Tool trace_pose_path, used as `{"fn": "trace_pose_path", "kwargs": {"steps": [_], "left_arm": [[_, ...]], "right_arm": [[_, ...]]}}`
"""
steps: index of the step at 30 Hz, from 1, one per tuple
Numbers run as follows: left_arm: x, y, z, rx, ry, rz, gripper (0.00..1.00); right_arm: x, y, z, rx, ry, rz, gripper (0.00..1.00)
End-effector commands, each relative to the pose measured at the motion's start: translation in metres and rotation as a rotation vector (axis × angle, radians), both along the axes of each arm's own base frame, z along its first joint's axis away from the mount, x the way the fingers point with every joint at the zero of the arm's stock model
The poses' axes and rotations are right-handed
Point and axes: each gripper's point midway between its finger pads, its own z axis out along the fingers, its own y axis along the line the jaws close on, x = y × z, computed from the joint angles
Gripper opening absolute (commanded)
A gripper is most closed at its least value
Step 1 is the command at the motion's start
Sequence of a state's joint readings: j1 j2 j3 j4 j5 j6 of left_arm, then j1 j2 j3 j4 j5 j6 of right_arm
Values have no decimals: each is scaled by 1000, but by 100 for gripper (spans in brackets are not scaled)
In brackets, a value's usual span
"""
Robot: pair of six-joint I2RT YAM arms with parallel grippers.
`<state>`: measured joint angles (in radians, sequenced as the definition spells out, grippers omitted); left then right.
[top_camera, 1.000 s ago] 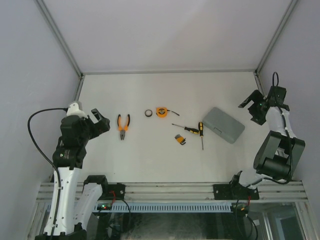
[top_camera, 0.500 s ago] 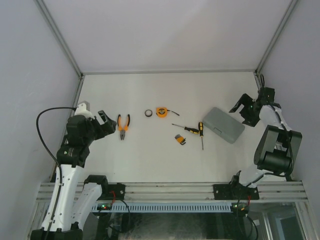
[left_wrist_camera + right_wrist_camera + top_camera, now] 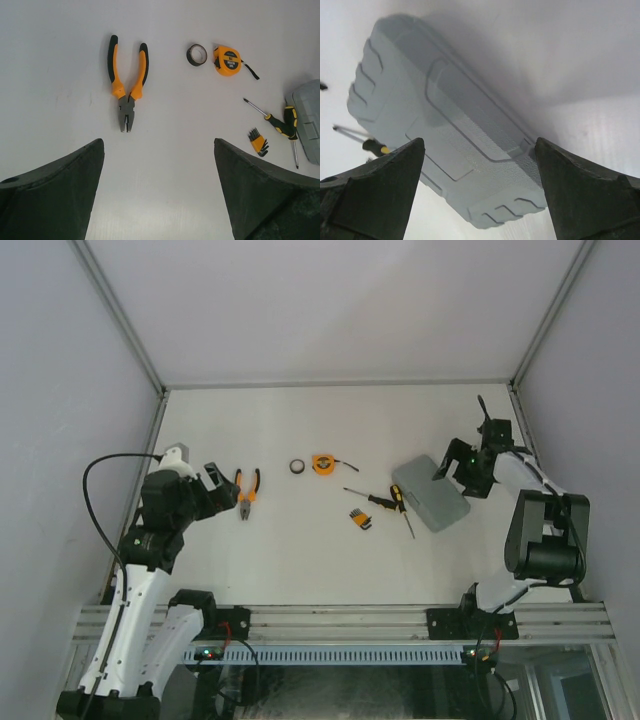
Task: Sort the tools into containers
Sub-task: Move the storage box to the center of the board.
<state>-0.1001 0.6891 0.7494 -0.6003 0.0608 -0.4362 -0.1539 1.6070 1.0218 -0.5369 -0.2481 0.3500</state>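
Tape measure (image 3: 227,53) bears a dark label, writing too blurred to read.

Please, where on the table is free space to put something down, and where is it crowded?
Free: the wide strip of table behind the tape measure, and the patch between the pliers and the hex keys. Crowded: the screwdrivers lie right beside the grey case.

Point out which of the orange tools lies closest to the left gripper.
The orange-and-black pliers, lying alone just ahead of the open left gripper. The round tape measure and the hex-key set lie farther right.
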Motion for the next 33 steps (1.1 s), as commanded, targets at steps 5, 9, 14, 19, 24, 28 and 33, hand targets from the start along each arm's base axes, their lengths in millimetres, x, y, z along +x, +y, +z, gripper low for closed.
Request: {"fn": "trace_pose_path", "kwargs": {"steps": [5, 9, 14, 19, 24, 28, 33], "left_arm": [[5, -9, 7, -27, -39, -32, 94], [3, -10, 7, -27, -41, -42, 94], [2, -14, 5, -35, -34, -59, 93], [1, -19, 3, -38, -24, -73, 91], [1, -22, 2, -45, -19, -79, 91], [2, -25, 1, -46, -11, -86, 90], [2, -27, -2, -50, 0, -83, 89]], "right_arm": [[10, 17, 35, -12, -154, 43, 90], [23, 12, 36, 11, -198, 38, 89], [15, 19, 16, 40, -123, 60, 89], [2, 28, 4, 44, -75, 78, 89], [-9, 41, -2, 33, -46, 106, 88], [-19, 56, -7, -16, -18, 154, 86], [-34, 82, -10, -54, -12, 187, 84]]}}
